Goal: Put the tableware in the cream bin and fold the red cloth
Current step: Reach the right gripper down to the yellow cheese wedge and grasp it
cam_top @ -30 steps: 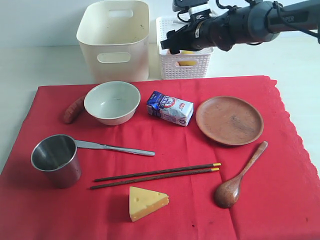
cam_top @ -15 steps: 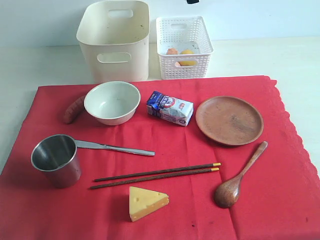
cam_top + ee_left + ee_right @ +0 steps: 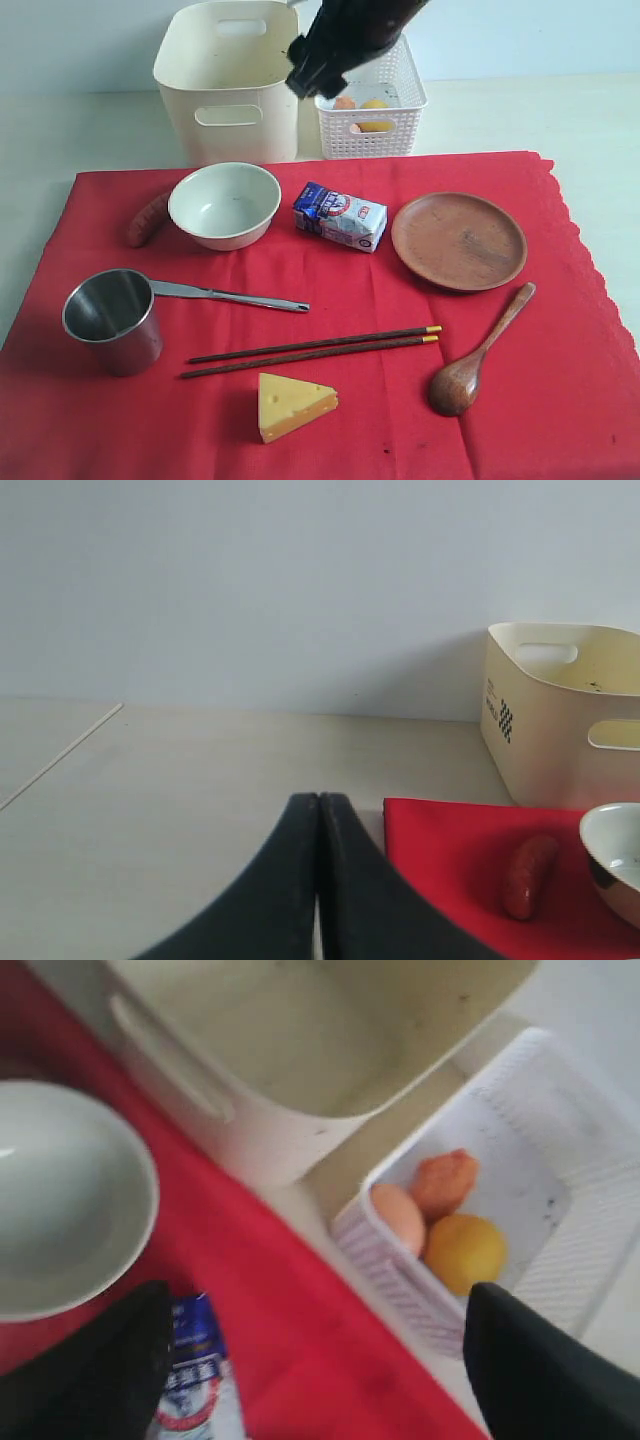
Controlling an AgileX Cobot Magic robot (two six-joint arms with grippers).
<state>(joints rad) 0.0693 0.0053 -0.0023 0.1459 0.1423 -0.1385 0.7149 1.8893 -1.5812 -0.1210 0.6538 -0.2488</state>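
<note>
Right gripper (image 3: 305, 78), jaws spread wide and empty, hovers over the gap between cream bin (image 3: 228, 140) and white basket (image 3: 372, 142); the cream bowl (image 3: 224, 205) sits on the red cloth (image 3: 560, 400) toward its seven o'clock.

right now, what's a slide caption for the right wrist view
Open right end effector above the red cloth, framing cream bin, white basket, cream bowl and milk carton.

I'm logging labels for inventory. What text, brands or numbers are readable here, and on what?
On the milk carton: printed label, too blurred to read.
On the cream bin: a black checkered mark with tiny print beside it, too small to read.
Nothing else shows text.
</note>
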